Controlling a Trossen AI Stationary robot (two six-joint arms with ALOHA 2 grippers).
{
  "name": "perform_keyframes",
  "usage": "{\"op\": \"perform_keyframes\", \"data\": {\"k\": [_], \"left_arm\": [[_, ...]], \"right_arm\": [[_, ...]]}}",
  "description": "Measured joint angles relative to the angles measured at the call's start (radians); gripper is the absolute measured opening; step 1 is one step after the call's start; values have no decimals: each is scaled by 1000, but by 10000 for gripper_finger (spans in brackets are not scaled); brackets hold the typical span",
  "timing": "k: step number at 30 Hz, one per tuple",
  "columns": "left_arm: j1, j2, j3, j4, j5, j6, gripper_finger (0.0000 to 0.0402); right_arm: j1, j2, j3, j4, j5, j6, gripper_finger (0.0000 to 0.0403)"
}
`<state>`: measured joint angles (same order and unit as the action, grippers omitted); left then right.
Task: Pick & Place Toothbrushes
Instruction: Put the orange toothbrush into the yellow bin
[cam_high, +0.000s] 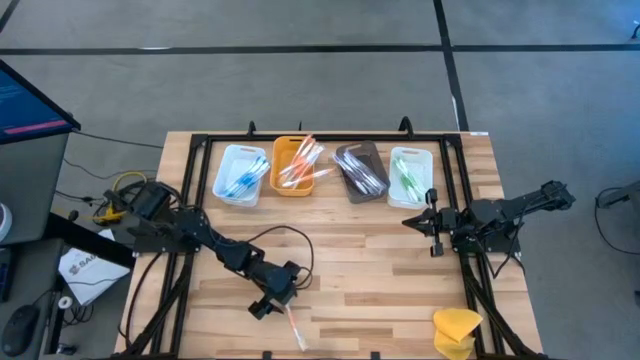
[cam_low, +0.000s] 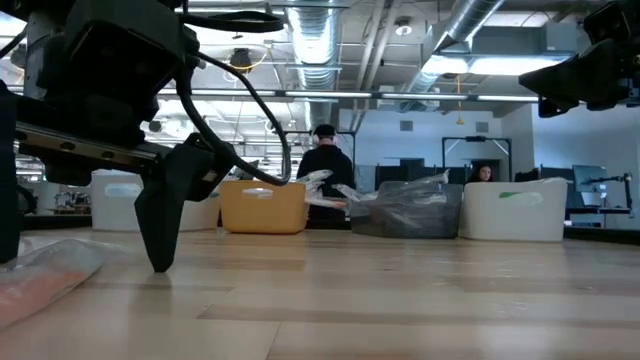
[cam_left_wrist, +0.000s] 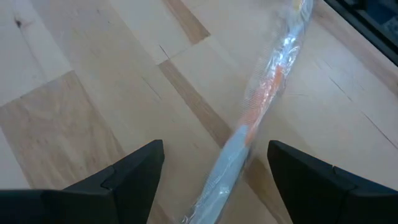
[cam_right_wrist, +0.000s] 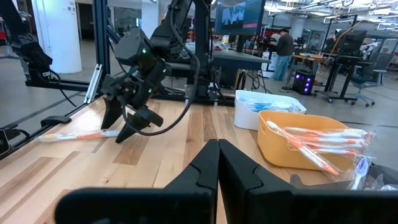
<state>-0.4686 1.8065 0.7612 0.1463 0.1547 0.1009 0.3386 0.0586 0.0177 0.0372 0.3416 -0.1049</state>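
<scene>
My left claw (cam_left_wrist: 214, 171) wide open, holds nothing; wrapped orange toothbrush (cam_left_wrist: 261, 106) lies on table (cam_left_wrist: 81, 93) between my fingers, not gripped; right claw (cam_right_wrist: 217, 163) shut, empty

The wooden table (cam_high: 380, 260) is showing pale butcher-block strips in light and darker tan. The wrapped toothbrush (cam_left_wrist: 261, 106) lying on it is showing orange and pale grey-blue through clear, glinting film. The four trays are showing, in turn, white (cam_high: 240, 175) with blue toothbrushes (cam_high: 243, 180), orange (cam_high: 290, 165) with orange-and-white ones (cam_high: 303, 168), dark brown-grey (cam_high: 360, 170) with clear-wrapped white-and-purple ones (cam_high: 366, 176), and white (cam_high: 410, 176) with green ones (cam_high: 407, 178). The sponge-like lump (cam_high: 457, 330) is showing yellow. Both arms, the left gripper (cam_high: 272, 301) and the right gripper (cam_high: 415, 222) are showing black.
</scene>
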Motion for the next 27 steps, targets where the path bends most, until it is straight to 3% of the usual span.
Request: {"op": "perform_keyframes", "data": {"k": [18,27], "left_arm": [[-2,-57,-37,14,7,-35,285],[-2,-61,-116,143,9,-55,285]], "right_arm": [[0,0,0,0,0,0,0],[0,0,0,0,0,0,0]]}}
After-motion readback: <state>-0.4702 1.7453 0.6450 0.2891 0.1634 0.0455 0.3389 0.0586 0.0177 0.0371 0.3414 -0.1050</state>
